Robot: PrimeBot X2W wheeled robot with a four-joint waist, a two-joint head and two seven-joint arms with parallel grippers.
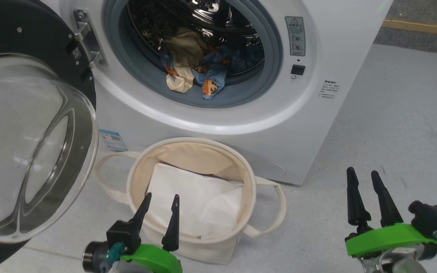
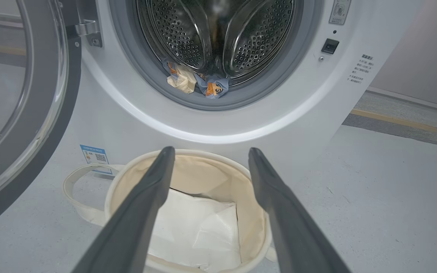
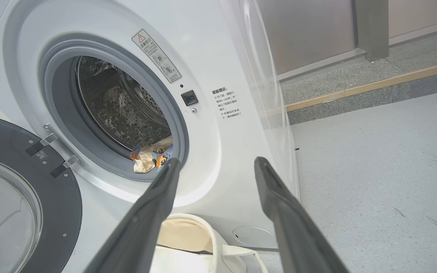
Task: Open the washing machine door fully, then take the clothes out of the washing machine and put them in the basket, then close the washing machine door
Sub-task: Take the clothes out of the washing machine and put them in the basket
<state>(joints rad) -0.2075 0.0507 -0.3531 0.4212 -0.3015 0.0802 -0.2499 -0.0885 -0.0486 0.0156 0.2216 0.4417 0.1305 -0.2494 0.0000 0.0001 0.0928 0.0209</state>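
Where the drum meets its grey seal, at the upper centre of the head view, the clothes point(image 1: 194, 68) are heaped. Light blue cloth with orange bear prints is tangled with a cream piece and a dull brown one, and two ends are draped over the lower lip. The heap is pointing out of the opening rather than spread from side to side across it.

The washing machine point(image 1: 241, 125) is seen with its door point(image 1: 25, 151) swung wide to the left edge of the frame, so the opening is judged to be clear for a reach. Below the opening, touching or just beside the machine's front, the basket point(image 1: 252, 189) is set, with a flat white sheet point(image 1: 195, 197) inside it.

The left gripper point(image 1: 162, 195) is held over the basket's near rim, almost straight below the clothes, its jaws spread wide and nothing held. In the left wrist view the clothes point(image 2: 195, 81) are framed above and between its fingers. The right gripper point(image 1: 362, 170) is set at the lower right, also spread wide and empty, well off to the side. The left arm is therefore judged the better placed, with the reach to be made up and forward.
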